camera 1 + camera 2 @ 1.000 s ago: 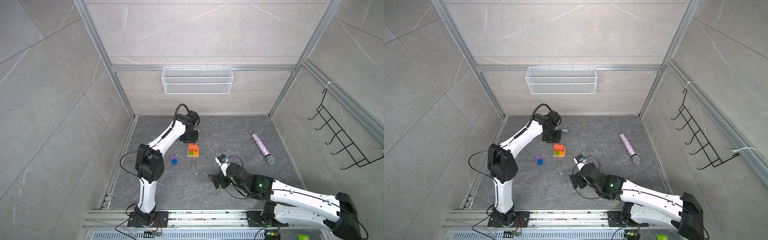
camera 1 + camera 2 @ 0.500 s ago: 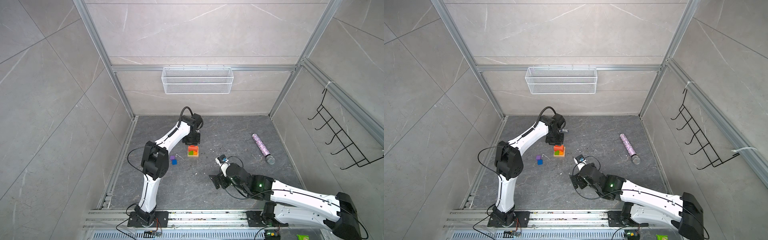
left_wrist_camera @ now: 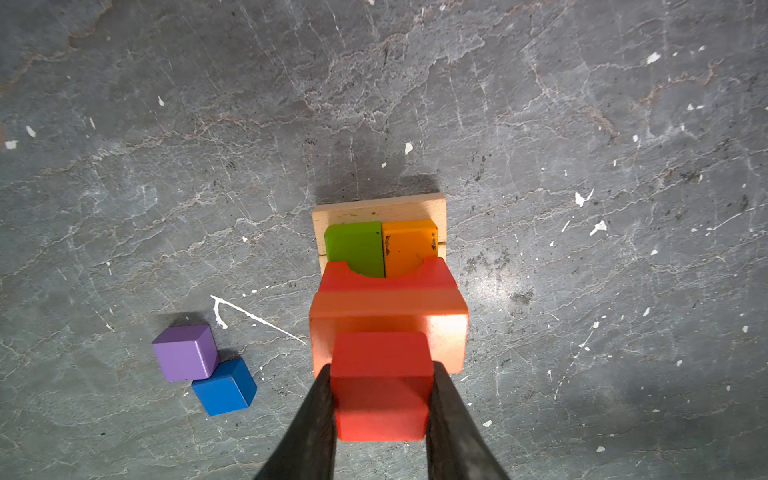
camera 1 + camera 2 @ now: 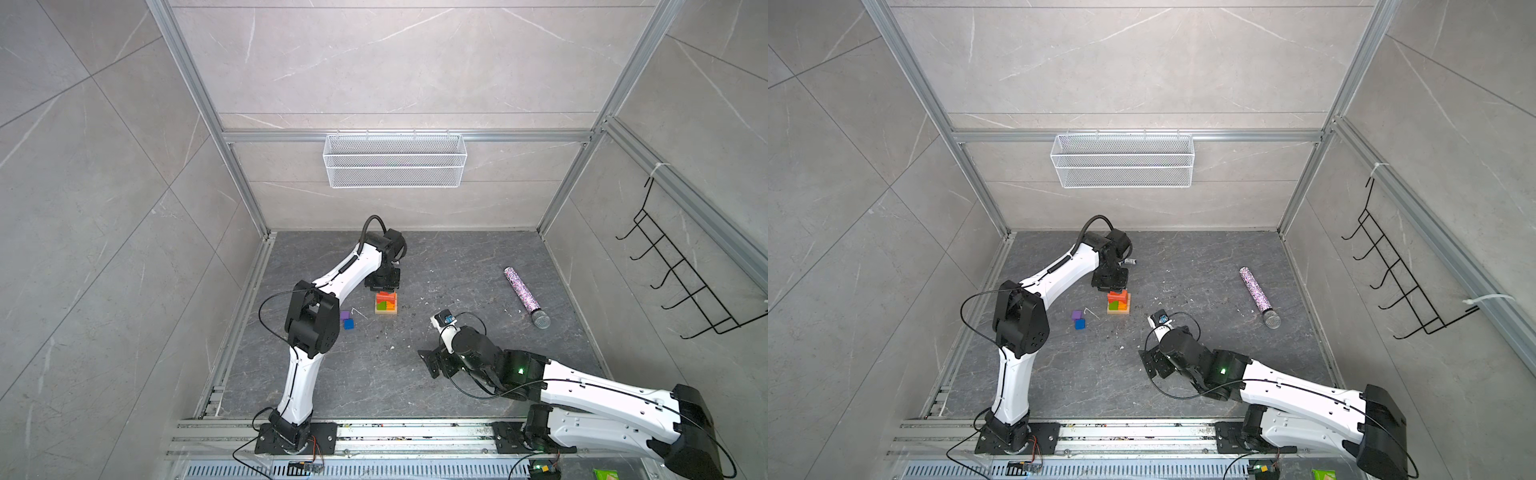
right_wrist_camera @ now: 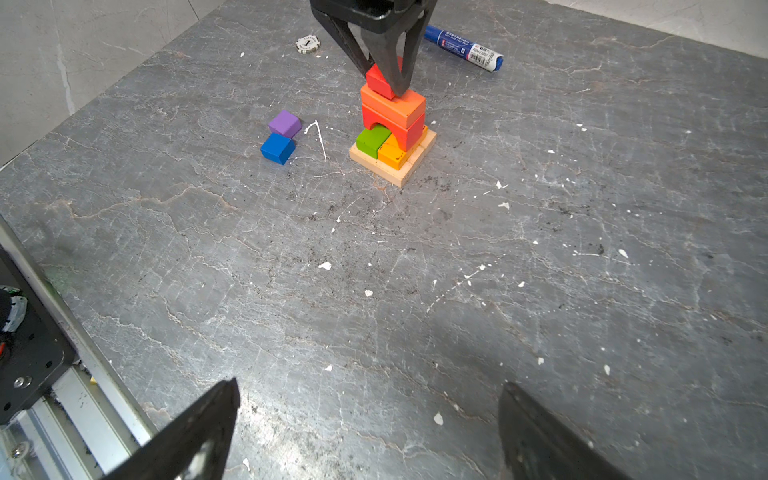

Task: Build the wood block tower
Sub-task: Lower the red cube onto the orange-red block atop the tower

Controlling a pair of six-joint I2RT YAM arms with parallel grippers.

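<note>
The tower [image 5: 392, 124] stands mid-floor in both top views [image 4: 386, 305] [image 4: 1118, 305]. It has a tan base [image 3: 378, 208], a green block [image 3: 353, 247] beside an orange one [image 3: 409, 245], a red arch [image 5: 409, 131] and an orange oblong [image 5: 395, 104] on top. My left gripper [image 3: 381, 368] is shut on a small red cube [image 3: 380, 374], held at the oblong's top face [image 5: 377, 81]; I cannot tell if they touch. Purple [image 3: 185, 352] and blue [image 3: 224, 386] cubes lie loose to the tower's left. My right gripper [image 5: 369, 388] stands open and holds nothing, nearer the front [image 4: 432, 365].
A blue marker pen [image 5: 463, 48] and a white poker chip [image 5: 307, 43] lie behind the tower. A glittery microphone [image 4: 523, 296] lies at the right. A wire basket [image 4: 395, 166] hangs on the back wall, a hook rack [image 4: 681, 282] on the right wall.
My left gripper has come down over the tower, bringing the red cube onto its top. The right arm has not moved.
</note>
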